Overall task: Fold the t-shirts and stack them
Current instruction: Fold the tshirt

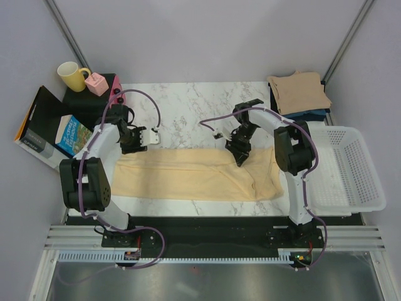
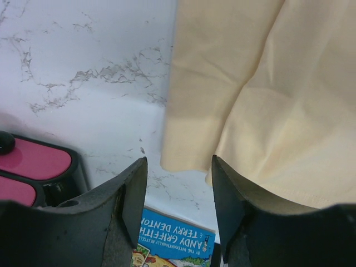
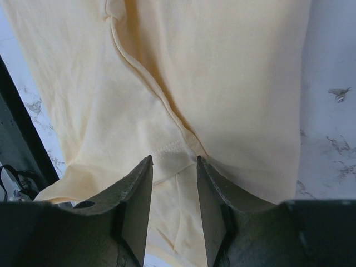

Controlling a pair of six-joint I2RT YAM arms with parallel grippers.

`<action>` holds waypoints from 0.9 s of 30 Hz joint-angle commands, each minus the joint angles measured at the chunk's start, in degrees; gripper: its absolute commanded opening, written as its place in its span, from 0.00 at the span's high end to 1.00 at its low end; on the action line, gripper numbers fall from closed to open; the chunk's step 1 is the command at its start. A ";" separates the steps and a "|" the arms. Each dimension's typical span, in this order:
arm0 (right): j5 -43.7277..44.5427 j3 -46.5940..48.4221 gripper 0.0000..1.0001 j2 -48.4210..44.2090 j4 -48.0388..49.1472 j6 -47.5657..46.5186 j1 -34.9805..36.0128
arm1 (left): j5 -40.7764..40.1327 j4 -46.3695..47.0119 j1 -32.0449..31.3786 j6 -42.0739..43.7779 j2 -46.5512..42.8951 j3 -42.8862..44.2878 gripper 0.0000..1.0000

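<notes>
A pale yellow shirt (image 1: 200,174) lies folded into a long band across the marble worktop (image 1: 188,106), creased near its right end. A tan shirt (image 1: 299,91) tops a dark pile (image 1: 313,115) at the far right corner. My left wrist camera shows the yellow shirt's left edge and a book (image 2: 175,242); my right one shows a sleeve seam. My left fingers (image 1: 136,143) and right fingers (image 1: 241,158) are apart, gripping nothing, above the cloth.

A white, marble-patterned surface (image 1: 188,103) stands between plain pale grey walls (image 1: 207,37) under soft, even light.
</notes>
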 commanded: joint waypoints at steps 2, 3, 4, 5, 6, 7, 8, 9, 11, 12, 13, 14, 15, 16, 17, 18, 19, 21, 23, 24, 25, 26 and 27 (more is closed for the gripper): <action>0.59 -1.02 0.51 -1.80 1.56 0.08 0.35 | 0.36 1.27 -0.66 -2.28 -1.52 -1.23 0.44; 1.64 -1.10 0.49 -2.76 2.00 0.08 0.26 | 0.45 1.45 -0.75 -2.37 -1.52 -1.23 0.44; 2.18 -1.45 0.47 -3.38 3.49 0.26 0.17 | 0.54 1.54 -0.84 -2.72 -1.44 -1.23 0.43; 2.53 -1.80 0.44 -3.73 4.20 0.35 0.26 | 0.71 1.54 -0.92 -2.98 -1.61 -1.32 0.44; 2.97 -1.81 0.43 -4.08 4.99 0.52 0.09 | 0.71 1.54 -1.01 -3.07 -1.61 -1.41 0.44; 3.06 -1.03 0.43 -3.91 5.00 0.87 0.17 | 0.71 1.54 -1.10 -3.33 -1.61 -1.58 0.44; 3.06 -0.58 0.42 -3.82 5.00 1.31 0.08 | 0.80 1.71 -1.10 -3.51 -1.78 -1.84 0.44; 2.97 -0.14 0.42 -3.39 5.17 1.49 0.08 | 0.80 1.72 -1.01 -3.68 -1.79 -1.85 0.44; 2.80 0.04 0.41 -3.47 5.70 2.27 0.17 | 1.06 1.98 -1.01 -4.21 -2.05 -2.20 0.45; 2.80 0.04 0.42 -3.64 6.31 2.28 0.17 | 1.15 1.98 -1.01 -4.39 -2.22 -2.28 0.45; 2.88 -0.14 0.41 -3.73 6.75 2.45 0.26 | 1.15 2.07 -1.01 -4.74 -2.40 -2.37 0.45; 2.97 -0.75 0.43 -3.73 7.02 2.63 0.26 | 1.24 2.15 -1.01 -4.74 -2.49 -2.63 0.45; 3.06 -0.93 0.44 -3.65 7.37 2.63 0.17 | 1.24 2.33 -1.01 -4.83 -2.49 -2.81 0.45; 2.97 -1.36 0.45 -3.38 7.46 2.63 0.17 | 1.24 2.42 -2.67 -4.83 -2.49 -2.99 0.45; 2.89 -1.54 0.47 -2.95 7.46 2.63 0.17 | 1.07 2.59 -2.77 -4.83 -2.49 -2.99 0.45; 2.80 -1.63 0.49 -2.51 7.54 2.81 0.26 | 0.98 2.68 -2.77 -4.92 -2.40 -2.99 0.45; 2.71 -1.72 0.54 -2.24 7.55 2.89 0.43 | 1.06 2.77 -2.77 -5.09 -2.40 -2.90 0.45; 2.88 -1.72 0.74 -2.24 7.54 2.90 0.78 | 0.98 2.86 -2.77 -5.09 -2.40 -2.81 0.45; 2.97 -1.81 0.99 -2.59 7.55 2.98 1.22 | 0.98 2.95 -2.77 -5.01 -2.23 -2.90 0.45; 3.23 -1.81 1.00 -3.20 7.20 2.98 1.40 | 0.98 2.95 -2.77 -4.83 -2.05 -2.90 0.45; 3.41 -1.63 1.00 -3.55 6.76 2.63 1.66 | 0.98 3.12 -2.77 -4.74 -1.96 -2.99 0.45; 3.50 -1.46 1.00 -3.91 6.32 2.28 1.93 | 1.06 3.21 -2.77 -4.65 -1.87 -2.99 0.46; 3.85 -1.37 1.00 -4.61 5.44 2.02 2.10 | 1.15 3.30 -2.77 -4.65 -1.61 -2.99 0.46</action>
